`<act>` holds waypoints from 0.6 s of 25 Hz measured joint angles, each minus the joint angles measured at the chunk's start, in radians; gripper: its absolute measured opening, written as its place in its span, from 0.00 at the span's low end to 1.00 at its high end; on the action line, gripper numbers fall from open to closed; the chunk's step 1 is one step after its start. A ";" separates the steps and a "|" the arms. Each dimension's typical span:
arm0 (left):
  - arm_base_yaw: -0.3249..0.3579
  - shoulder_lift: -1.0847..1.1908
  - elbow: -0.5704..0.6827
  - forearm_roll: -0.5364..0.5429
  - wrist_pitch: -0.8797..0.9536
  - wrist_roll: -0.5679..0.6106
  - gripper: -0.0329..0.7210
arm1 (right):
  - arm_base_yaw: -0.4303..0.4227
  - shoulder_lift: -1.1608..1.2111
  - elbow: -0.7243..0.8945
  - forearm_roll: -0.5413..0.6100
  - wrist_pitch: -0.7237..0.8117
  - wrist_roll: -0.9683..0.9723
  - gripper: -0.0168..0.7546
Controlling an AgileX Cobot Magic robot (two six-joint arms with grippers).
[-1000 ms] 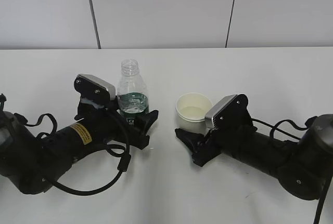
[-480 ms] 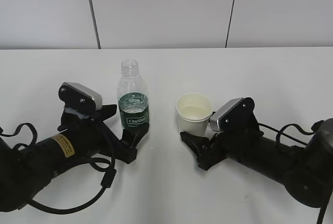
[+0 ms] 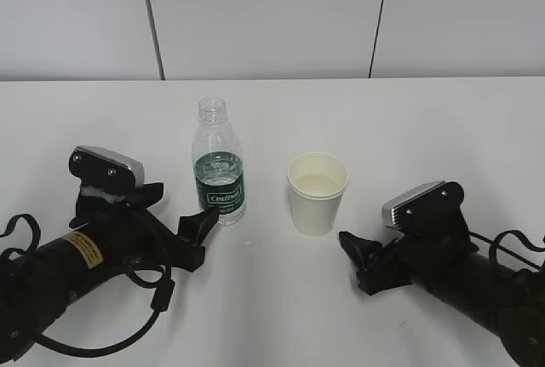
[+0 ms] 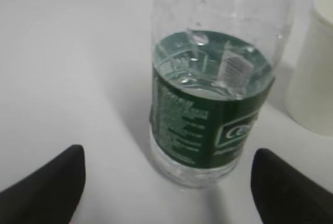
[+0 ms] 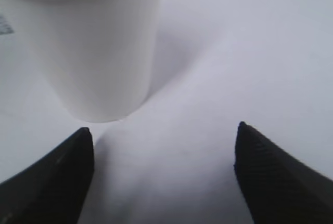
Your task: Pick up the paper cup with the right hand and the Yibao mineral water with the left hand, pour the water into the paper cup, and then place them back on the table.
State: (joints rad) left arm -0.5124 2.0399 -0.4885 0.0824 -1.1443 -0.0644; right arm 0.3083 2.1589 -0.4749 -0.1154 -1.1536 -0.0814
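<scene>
Both things stand upright on the table (image 3: 443,129): Yibao mineral water (image 3: 219,167) left of the paper cup (image 3: 318,192). My left hand (image 3: 174,222) and right hand (image 3: 362,260) gape empty; I judge retreating straight, low and slow avoids bumping either.

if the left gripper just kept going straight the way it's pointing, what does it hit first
Most likely the water bottle: it stands upright dead ahead between the left gripper's open fingers. The paper cup sits off to the side, out of that line.

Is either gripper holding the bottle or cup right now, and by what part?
Nothing is held. Left gripper and right gripper are open, clear of bottle and cup.
</scene>
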 joint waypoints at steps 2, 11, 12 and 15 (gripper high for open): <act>0.002 0.000 0.003 -0.043 0.000 0.006 0.83 | 0.000 -0.009 0.011 0.072 0.000 0.000 0.86; 0.158 -0.005 0.004 -0.135 0.000 0.022 0.82 | 0.000 -0.009 0.013 0.338 -0.004 0.000 0.84; 0.181 -0.005 0.004 -0.137 0.000 0.022 0.82 | 0.000 -0.009 0.013 0.378 -0.004 0.000 0.84; 0.255 -0.005 0.004 -0.139 0.000 0.022 0.82 | -0.026 -0.009 0.000 0.430 -0.004 0.000 0.83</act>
State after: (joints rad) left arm -0.2571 2.0349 -0.4842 -0.0565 -1.1443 -0.0426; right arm 0.2821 2.1499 -0.4750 0.3149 -1.1578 -0.0814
